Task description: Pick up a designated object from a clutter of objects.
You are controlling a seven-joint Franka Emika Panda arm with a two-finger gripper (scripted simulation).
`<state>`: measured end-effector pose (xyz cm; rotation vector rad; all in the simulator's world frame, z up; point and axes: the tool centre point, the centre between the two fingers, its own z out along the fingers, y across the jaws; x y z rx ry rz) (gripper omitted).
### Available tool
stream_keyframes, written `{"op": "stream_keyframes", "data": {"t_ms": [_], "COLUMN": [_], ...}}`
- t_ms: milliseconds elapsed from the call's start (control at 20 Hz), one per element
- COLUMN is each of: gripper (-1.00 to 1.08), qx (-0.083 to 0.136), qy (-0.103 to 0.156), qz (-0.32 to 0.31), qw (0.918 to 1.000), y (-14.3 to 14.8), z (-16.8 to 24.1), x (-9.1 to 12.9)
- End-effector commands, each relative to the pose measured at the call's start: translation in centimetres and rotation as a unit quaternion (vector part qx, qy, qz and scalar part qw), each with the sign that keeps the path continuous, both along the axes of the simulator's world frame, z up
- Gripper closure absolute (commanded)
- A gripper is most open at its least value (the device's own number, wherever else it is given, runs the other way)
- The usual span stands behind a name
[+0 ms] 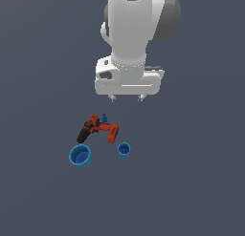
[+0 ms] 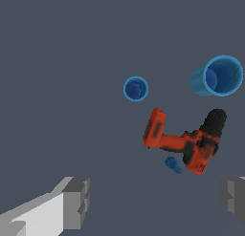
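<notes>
Jaws wide apart, empty, above drill (image 1: 97, 127).

Two grey, blocky fingers (image 2: 76, 201) sit far apart at the edges of the wrist view, with nothing between them but the flat slate-grey worktop (image 2: 62, 63). The large round blue plastic cup with a thick rim (image 2: 217, 76) stands on that surface, its open mouth toward the camera. Just beside its wall is the black nose of the red-and-black power drill (image 2: 189, 142), which lies on its side. A small round blue cup (image 2: 136, 89) stands apart from both, near the drill's red base. A tiny blue piece (image 2: 173, 165) lies close against the drill's body, possibly touching it.
</notes>
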<state>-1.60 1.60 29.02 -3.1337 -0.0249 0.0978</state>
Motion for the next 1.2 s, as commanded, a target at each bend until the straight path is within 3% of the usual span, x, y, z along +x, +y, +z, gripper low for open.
{"op": "stream_keyframes", "data": {"t_ms": [0, 650, 1150], "gripper": [-0.20, -0.20, -0.20], "qx": [0.000, -0.007, -0.004], "qy": [0.000, 0.006, 0.023], "qz": [0.000, 0.006, -0.036], "qw": [1.0000, 0.9999, 0.9991], "y": [0.0, -0.5, -2.1], "z": [0.0, -0.3, -1.2], "x": [0.0, 0.3, 3.1]}}
